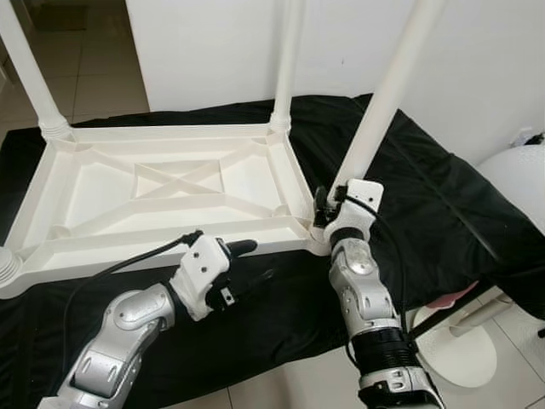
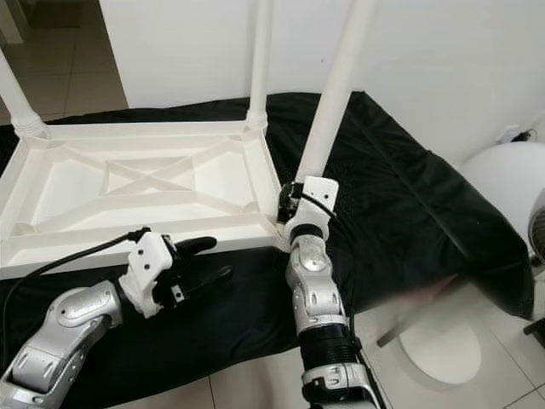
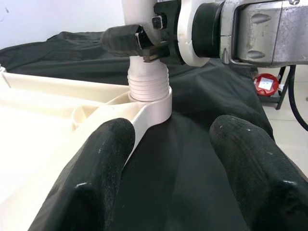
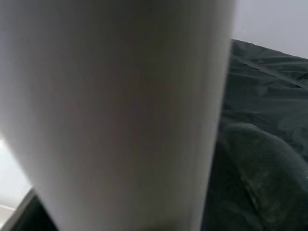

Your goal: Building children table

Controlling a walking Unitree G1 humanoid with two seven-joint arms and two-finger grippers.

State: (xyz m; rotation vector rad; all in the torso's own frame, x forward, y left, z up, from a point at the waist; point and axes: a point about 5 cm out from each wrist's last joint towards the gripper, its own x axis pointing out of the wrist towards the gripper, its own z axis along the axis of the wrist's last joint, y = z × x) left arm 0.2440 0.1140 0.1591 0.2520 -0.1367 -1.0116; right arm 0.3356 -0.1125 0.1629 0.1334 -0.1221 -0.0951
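Black cloth (image 1: 426,196) on raised worktop (image 1: 94,68) bears upturned table (image 1: 162,192); right end effector (image 1: 328,204) grips leg (image 1: 383,102), left end effector (image 1: 247,264) gapes.

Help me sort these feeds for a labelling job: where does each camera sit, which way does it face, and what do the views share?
Left eye: head, looking down at the upturned white plastic table top on black cloth; both arms show.
Right eye: same scene, shifted sideways.
Left wrist: along the left gripper fingers toward the threaded white table leg, gripped by the right gripper.
Right wrist: pressed against that leg, blurred.
Shared: that leg.
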